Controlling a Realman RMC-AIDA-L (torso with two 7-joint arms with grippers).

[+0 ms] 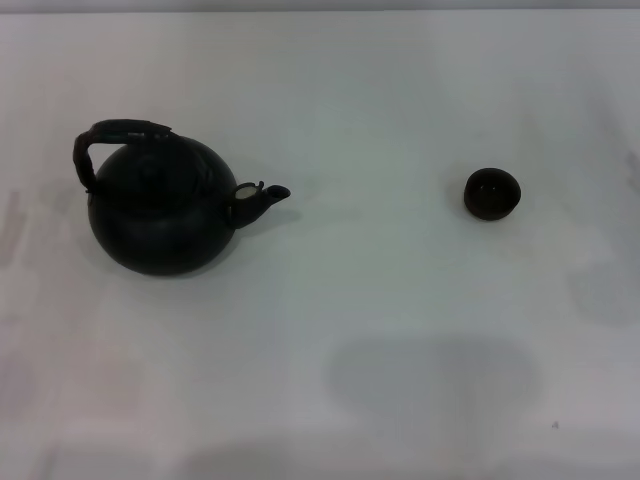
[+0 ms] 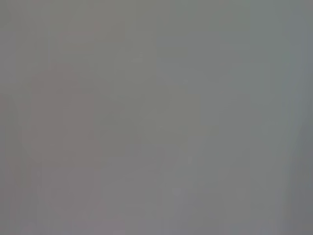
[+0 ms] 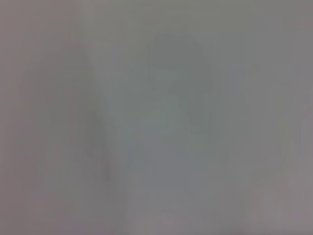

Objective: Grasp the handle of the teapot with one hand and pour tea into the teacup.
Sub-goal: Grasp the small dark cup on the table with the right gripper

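The large round black teapot stands upright on the white table at the left in the head view. Its short spout points right, toward the teacup. Its dark arched handle loops over the top, with the thicker wrapped part at the crown. The tiny dark handleless teacup stands upright at the right, well apart from the teapot. Neither gripper shows in any view. Both wrist views show only a blank grey surface.
Soft shadows lie on the table near the front edge and at the right side. The table's far edge runs along the top of the head view.
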